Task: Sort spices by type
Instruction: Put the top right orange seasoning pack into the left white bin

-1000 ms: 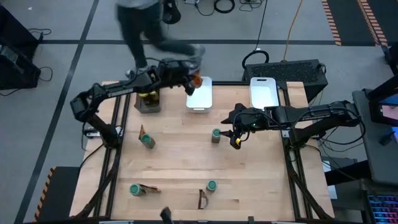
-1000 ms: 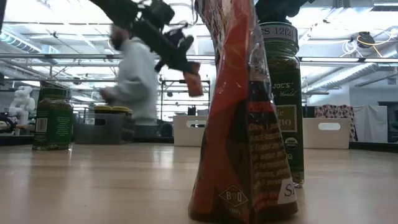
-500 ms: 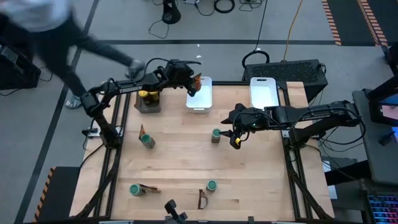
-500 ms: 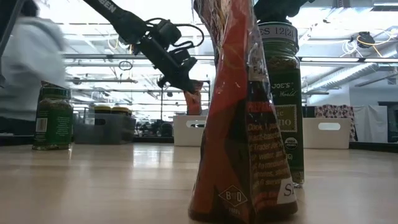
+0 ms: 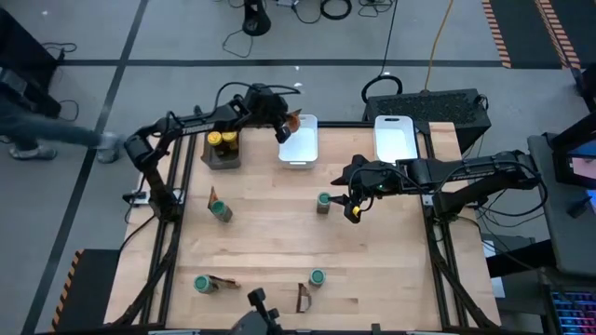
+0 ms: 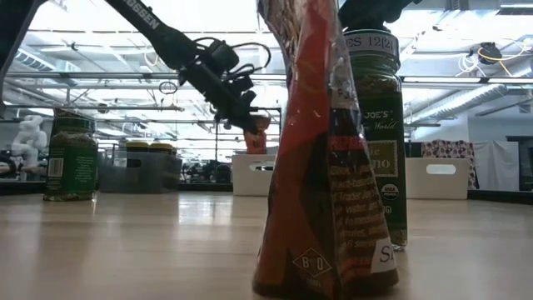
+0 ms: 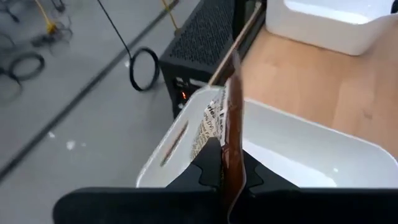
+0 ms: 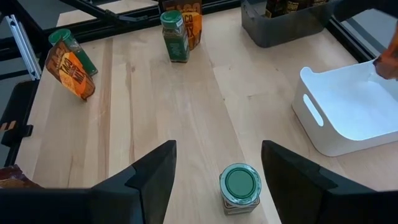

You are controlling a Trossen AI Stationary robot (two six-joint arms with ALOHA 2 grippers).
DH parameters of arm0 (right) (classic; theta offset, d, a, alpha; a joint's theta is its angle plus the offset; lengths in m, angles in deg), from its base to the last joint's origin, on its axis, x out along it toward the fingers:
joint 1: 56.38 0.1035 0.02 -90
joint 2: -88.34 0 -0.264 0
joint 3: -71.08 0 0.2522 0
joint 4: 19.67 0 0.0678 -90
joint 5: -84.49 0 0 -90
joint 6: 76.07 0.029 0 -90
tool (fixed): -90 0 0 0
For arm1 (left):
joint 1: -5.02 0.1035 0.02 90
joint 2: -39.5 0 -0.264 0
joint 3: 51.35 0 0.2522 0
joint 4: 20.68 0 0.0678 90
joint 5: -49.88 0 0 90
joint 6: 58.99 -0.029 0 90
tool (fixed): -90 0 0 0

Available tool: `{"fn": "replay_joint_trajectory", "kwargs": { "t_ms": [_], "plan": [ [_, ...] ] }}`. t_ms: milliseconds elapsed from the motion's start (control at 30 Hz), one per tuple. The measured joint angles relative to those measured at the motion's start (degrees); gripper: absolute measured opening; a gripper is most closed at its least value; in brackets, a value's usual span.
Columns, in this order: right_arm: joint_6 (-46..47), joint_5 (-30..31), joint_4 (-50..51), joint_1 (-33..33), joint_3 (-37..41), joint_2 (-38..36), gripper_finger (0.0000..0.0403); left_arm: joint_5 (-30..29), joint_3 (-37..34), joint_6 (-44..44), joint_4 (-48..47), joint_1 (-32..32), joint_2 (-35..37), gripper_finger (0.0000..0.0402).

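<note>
Over the far white tray (image 5: 299, 144), left gripper (image 5: 284, 129) now lower, pinching a brown-orange spice packet (image 5: 293, 121) ready to drop; right gripper (image 5: 352, 200) spread beside a green-lidded jar (image 5: 323, 200) mid-table.

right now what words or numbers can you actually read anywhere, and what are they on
"JOE'S": label of the green-lidded jar behind the near packet, low view.
"12/2": partly cut off, on that jar's lid rim.
"B&D" in a diamond, and a large "S": foot of the near packet; its remaining print is too blurred to read.
White lettering on the left arm: "ROSSEN".
Packet in the left fingers: print unreadable.
</note>
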Motion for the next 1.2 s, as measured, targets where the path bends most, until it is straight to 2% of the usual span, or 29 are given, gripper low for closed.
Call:
{"fn": "replay_joint_trajectory", "kwargs": {
  "t_ms": [100,600,867,1200],
  "plan": [
    [0.05,-0.01,0.00,0.00,0.00,0.00,0.0219,1.52,0.00,1.99,0.07,0.52,-0.96,0.0004],
    [0.65,-0.03,0.00,0.02,0.00,0.00,0.0219,1.56,0.00,2.10,1.48,0.49,-6.43,0.0004],
    [1.48,-0.05,0.15,0.02,0.00,0.00,0.0219,1.45,-0.02,2.14,2.03,1.71,-6.51,0.0004],
    [1.75,-0.05,0.15,0.02,0.00,0.00,0.0219,1.35,-0.02,1.97,2.21,1.92,-6.51,0.0028]
  ]
}}
